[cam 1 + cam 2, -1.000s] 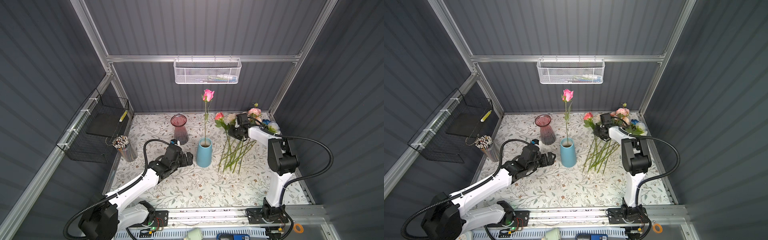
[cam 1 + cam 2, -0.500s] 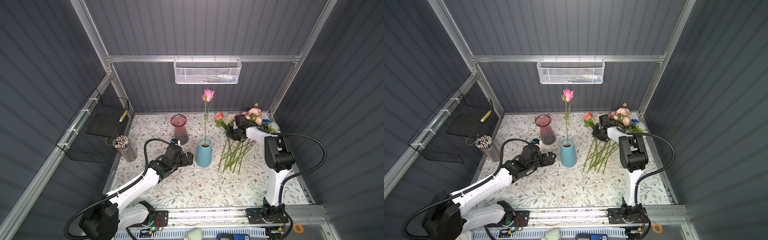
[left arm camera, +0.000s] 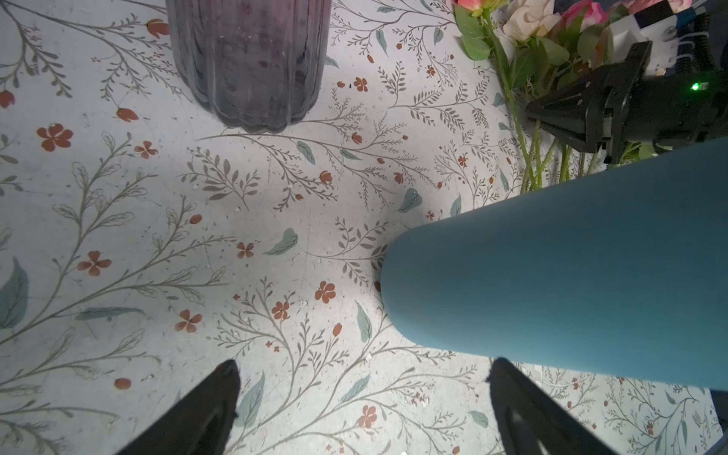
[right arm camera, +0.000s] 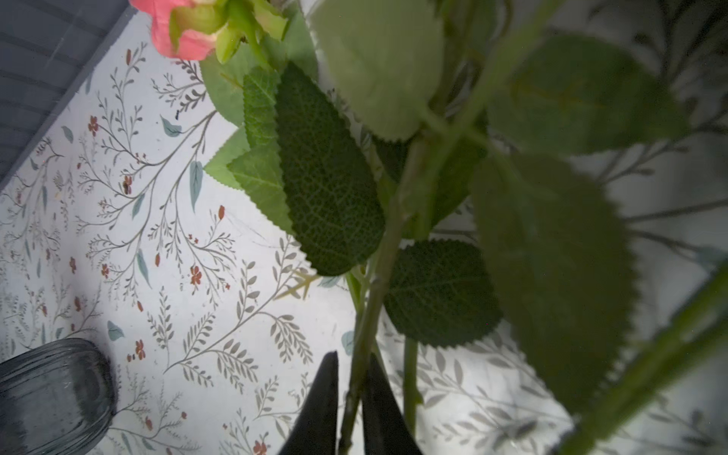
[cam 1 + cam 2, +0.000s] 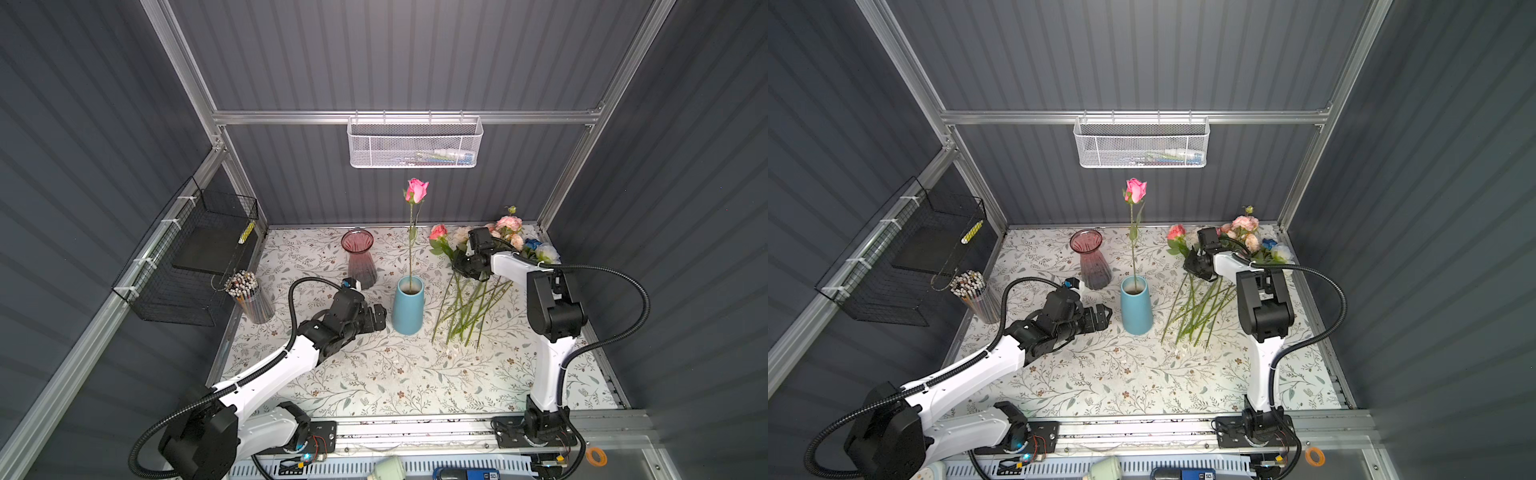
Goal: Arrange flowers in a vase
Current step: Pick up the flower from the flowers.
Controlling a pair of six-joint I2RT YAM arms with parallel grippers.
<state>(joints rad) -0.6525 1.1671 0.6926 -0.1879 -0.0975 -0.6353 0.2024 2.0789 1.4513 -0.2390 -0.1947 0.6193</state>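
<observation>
Left fingers (image 3: 205, 413): We see them wide apart. They hold nothing and sit low over the table (image 3: 118, 236).
Blue vase (image 3: 571, 275): It stands just ahead of the left fingers, close to one tip. We cannot tell if they touch. In both top views (image 5: 408, 305) (image 5: 1136, 307) it is right beside them.
Pink rose (image 5: 416, 190): Its long stem stands straight up in the blue vase, and the bloom is high above the left fingers.
Right fingers (image 4: 323, 402): We see them close together, clamped on one green stem (image 4: 368, 315). The stem runs right between the two tips.
Flowers (image 5: 469, 303): The pile lies on the table, under and around the right fingers. The blooms (image 5: 509, 224) lie on the far side of these fingers, by the back wall. The long stems fan out on the near side. We see pink, peach, cream, white and one blue bloom (image 5: 531, 243).
Leaves (image 4: 327, 177): Big green ones hang just past the right fingers, with a pink bloom (image 4: 177, 27) farther out.
Red glass vase (image 5: 359, 257): It stands ahead of the left fingers, farther off than the blue vase, and well apart from the right fingers.
Pencil cup (image 5: 249, 297): It stands at the table edge, well apart from both pairs of fingers.
</observation>
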